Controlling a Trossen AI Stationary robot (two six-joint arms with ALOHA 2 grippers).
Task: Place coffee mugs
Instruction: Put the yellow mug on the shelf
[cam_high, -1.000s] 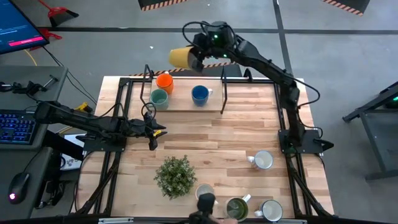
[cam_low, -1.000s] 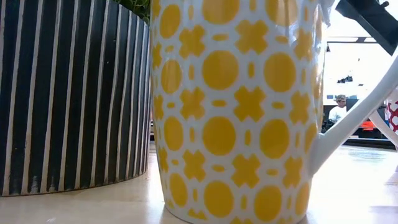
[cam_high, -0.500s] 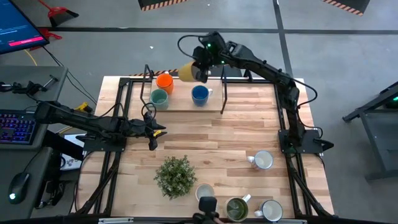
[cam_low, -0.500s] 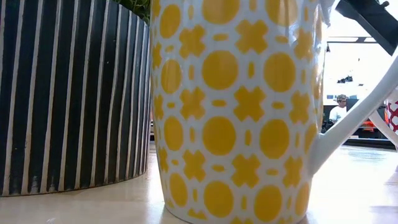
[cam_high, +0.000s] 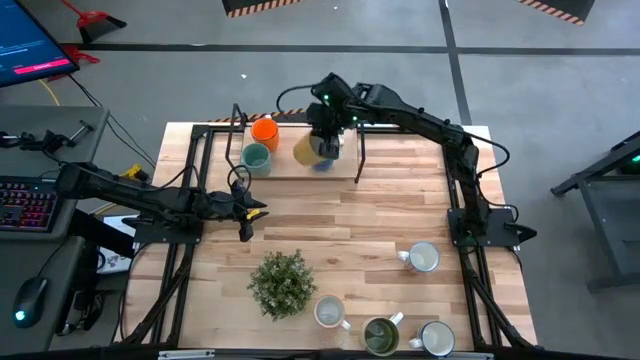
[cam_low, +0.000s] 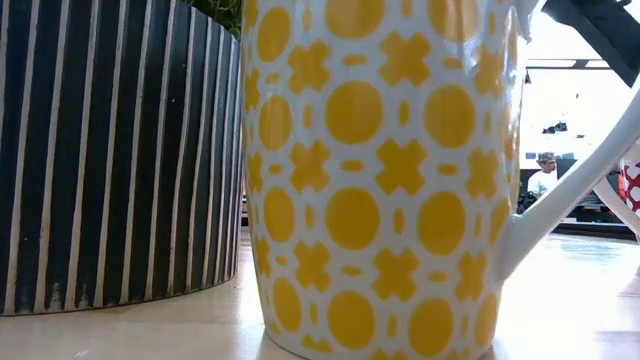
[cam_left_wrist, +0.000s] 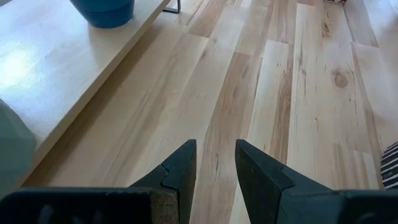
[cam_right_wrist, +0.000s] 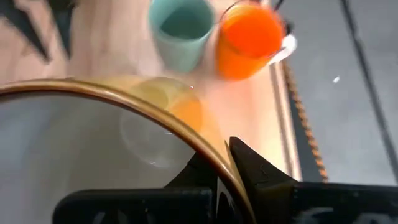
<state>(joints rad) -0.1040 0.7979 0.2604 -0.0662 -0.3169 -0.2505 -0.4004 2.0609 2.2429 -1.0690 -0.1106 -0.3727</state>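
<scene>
In the high view my right gripper (cam_high: 325, 140) is shut on a yellow mug (cam_high: 310, 150) with a gold rim, held over the raised wooden shelf (cam_high: 290, 170) at the table's far side. Under it the blue mug (cam_high: 323, 164) peeks out. The orange mug (cam_high: 264, 131) and the teal mug (cam_high: 256, 158) stand on the shelf to its left, also seen as the orange mug (cam_right_wrist: 249, 37) and teal mug (cam_right_wrist: 180, 28). My left gripper (cam_left_wrist: 214, 163) waits slightly open above bare table, left of centre. Other mugs stand along the near edge. My right gripper pinches the yellow mug's wall at the gold rim (cam_right_wrist: 208, 154), with one finger (cam_right_wrist: 199, 171) inside the cup and one finger (cam_right_wrist: 252, 168) outside. It comes from above. The mug is lifted clear, just above the shelf, over the blue mug.
A bushy potted plant (cam_high: 282, 282) in a striped pot (cam_low: 110, 150) stands near the front. A yellow-patterned white mug (cam_low: 370, 180), an olive mug (cam_high: 380, 335) and white mugs (cam_high: 422, 258) (cam_high: 437, 338) sit beside it. Bare wood lies mid-table; black frame rails line both sides.
My right gripper has carried the yellow mug from beyond the table's far edge toward the near edge and down, over the shelf above the blue mug. The mug has tipped from lying sideways to more upright. The left arm has kept still.
</scene>
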